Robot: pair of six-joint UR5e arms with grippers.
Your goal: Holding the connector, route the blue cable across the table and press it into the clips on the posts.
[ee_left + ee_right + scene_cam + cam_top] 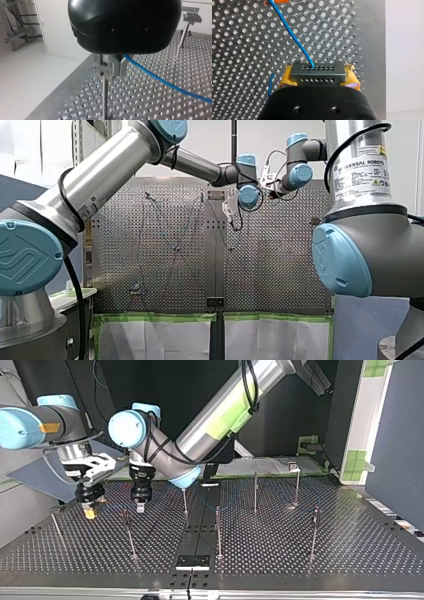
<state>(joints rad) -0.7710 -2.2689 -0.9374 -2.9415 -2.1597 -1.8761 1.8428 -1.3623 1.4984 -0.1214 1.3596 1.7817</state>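
In the right wrist view my right gripper [318,75] is shut, its yellow pads [287,76] clamped on the black connector [317,73]. The blue cable [289,30] leaves the connector and runs away over the perforated table [242,62]. In the left wrist view my left gripper [110,68] has its metal fingers shut on the blue cable [160,80], right at the top of a thin post [105,97]. In the top view my right gripper [90,511] and my left gripper [140,506] hang side by side at the left, just behind a post [129,532].
Several more thin posts stand on the table [350,545], such as those at the middle [218,530] and right [315,530]. A black plate [192,561] lies at the near edge. Another clip post [186,30] rises beyond my left gripper.
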